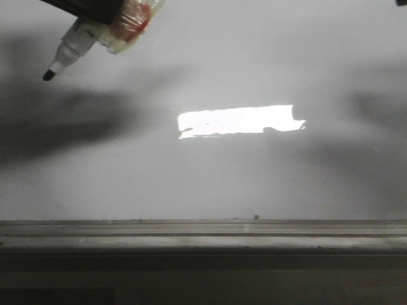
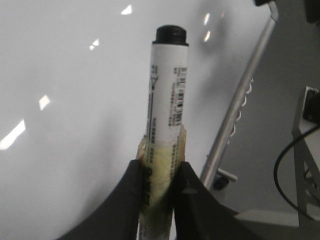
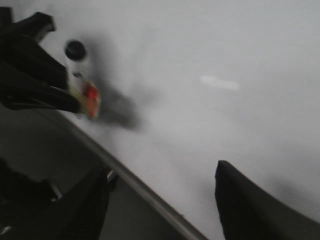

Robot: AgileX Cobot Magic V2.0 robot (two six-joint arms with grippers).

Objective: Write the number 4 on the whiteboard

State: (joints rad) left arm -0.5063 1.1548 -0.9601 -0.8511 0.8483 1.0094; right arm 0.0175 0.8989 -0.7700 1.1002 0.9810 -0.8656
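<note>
No number 4 shows yet: the whiteboard (image 1: 210,184) is bare apart from glare. At its far left the left hand (image 2: 159,177) pinches an uncapped marker (image 1: 76,47); the right hand (image 3: 160,200) hangs spread, so all writing remains

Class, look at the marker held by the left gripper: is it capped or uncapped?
Uncapped. In the front view the marker shows a bare dark tip above the whiteboard, no cap on it. The left gripper is clamped around its taped barrel.
</note>
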